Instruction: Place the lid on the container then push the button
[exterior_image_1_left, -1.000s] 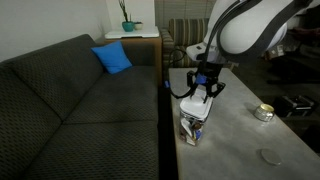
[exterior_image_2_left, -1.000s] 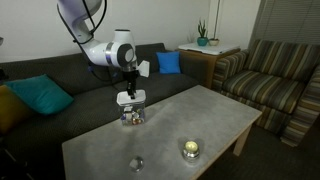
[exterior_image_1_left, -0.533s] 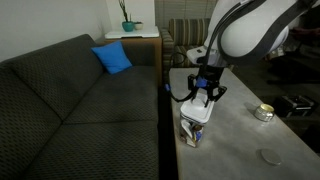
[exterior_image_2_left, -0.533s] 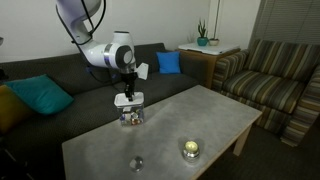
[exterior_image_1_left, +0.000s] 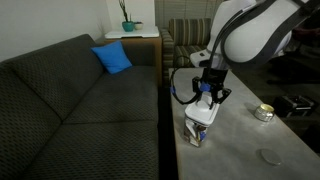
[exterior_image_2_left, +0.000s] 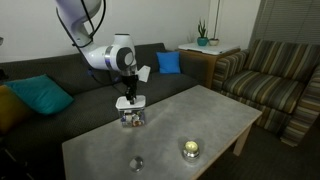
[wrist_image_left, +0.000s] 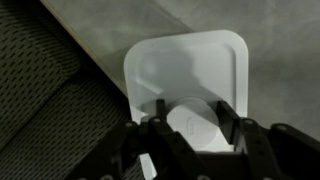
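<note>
The lid (wrist_image_left: 185, 65) right beneath the gripper (wrist_image_left: 193, 113) is plain white, and the gripper's fingers (wrist_image_left: 160, 112) are black. Below the lid, the container (exterior_image_2_left: 131, 118) is clear, with small mixed-colour bits showing through. The table (wrist_image_left: 210, 15) under the gripper is mottled grey. Beside the gripper, the sofa (wrist_image_left: 35, 85) is dark charcoal with a fine woven dot pattern. Beyond the gripper, a cushion (exterior_image_1_left: 113, 58) is bright blue, and off to one side another cushion (exterior_image_2_left: 42, 95) is teal. The armchair (exterior_image_2_left: 270, 75) across the table has brown and olive stripes.
</note>
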